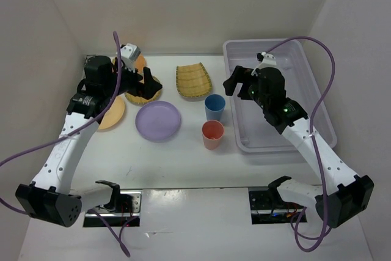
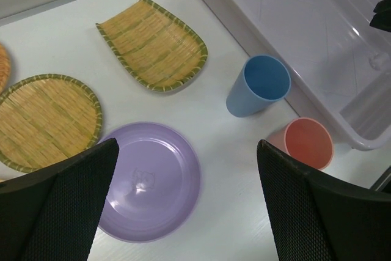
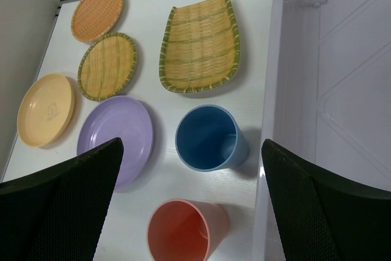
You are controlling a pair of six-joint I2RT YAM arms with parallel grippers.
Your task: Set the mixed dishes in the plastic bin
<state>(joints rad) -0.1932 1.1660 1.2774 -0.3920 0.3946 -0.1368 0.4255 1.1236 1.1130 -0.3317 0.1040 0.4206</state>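
Observation:
The plastic bin [image 1: 300,74] stands at the right, with no dish inside. On the table lie a blue cup [image 1: 214,107], a coral cup [image 1: 212,134], a lavender plate [image 1: 158,120], a squarish yellow woven plate [image 1: 194,80], a round yellow woven plate [image 1: 146,93], an orange plate [image 1: 112,115] and a second orange plate [image 1: 140,62], partly hidden. My left gripper [image 1: 133,80] is open and empty above the round woven plate. My right gripper [image 1: 241,80] is open and empty over the bin's left rim, with the blue cup [image 3: 208,137] and coral cup [image 3: 183,230] below it.
White walls close in the table at the back and both sides. Purple cables loop off both arms. The left wrist view shows the lavender plate [image 2: 146,178], the blue cup [image 2: 259,85], the coral cup [image 2: 307,142] and the bin's wall [image 2: 287,22] at the right.

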